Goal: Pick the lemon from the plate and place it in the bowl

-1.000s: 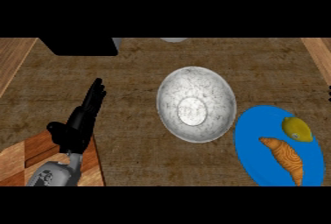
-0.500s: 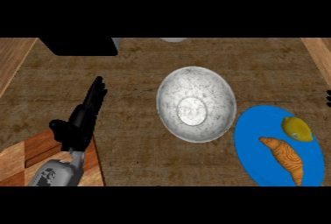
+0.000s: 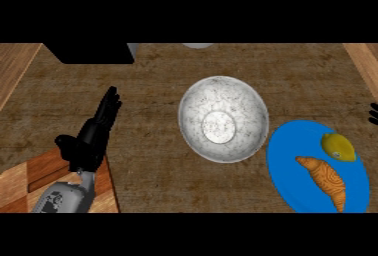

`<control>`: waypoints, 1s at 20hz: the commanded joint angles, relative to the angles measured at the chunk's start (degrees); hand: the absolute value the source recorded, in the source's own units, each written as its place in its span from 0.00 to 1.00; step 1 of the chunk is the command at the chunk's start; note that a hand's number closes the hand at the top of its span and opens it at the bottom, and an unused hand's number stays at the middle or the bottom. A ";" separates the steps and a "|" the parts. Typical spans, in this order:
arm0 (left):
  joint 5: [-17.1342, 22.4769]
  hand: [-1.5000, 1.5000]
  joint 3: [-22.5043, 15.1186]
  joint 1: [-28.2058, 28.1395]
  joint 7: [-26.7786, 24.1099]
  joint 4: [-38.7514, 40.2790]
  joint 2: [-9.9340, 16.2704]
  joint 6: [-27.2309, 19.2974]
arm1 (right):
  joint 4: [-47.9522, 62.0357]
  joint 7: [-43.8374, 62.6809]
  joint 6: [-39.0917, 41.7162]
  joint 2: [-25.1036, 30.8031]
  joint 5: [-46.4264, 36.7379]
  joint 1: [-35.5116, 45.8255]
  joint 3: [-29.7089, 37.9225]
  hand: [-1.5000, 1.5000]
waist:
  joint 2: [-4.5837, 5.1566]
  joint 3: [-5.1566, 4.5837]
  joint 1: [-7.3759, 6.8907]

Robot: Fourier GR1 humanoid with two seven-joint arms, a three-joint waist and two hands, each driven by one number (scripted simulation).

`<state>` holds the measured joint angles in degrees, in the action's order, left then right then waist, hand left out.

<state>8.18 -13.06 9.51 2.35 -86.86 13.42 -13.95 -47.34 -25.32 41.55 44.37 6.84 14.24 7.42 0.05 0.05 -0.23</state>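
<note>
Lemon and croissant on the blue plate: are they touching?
Apart. The head view shows a strip of blue plate between the lemon and the croissant.

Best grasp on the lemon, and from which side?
Take the lemon across its rounded middle, coming from above. It lies near the far right rim of the blue plate, apart from the croissant lying just nearer, so fingers fit on either side. Probably the right hand, barely showing at the right edge; the bowl sits left of the plate.
</note>
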 commanded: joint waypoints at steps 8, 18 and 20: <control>-1.84 0.50 0.37 0.60 0.52 -0.14 -2.01 0.92 | 4.71 -4.58 6.22 -4.31 -0.23 1.26 -1.94 0.00 | 0.12 0.03 -0.20; -3.60 0.50 2.69 1.38 2.39 0.04 -2.69 1.78 | 12.96 -12.07 -0.30 -5.86 -9.03 4.43 -4.82 0.00 | 0.10 0.02 -0.24; -2.80 0.50 2.99 -2.97 -3.19 1.79 -3.50 3.21 | 12.09 -12.62 -5.69 -7.21 -12.17 3.80 -6.44 0.00 | 0.10 0.00 -0.22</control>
<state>4.98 -11.31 8.30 2.75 -87.28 10.56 -12.23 -37.24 -30.41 35.95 38.51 -0.49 18.05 2.89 0.13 0.06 -0.52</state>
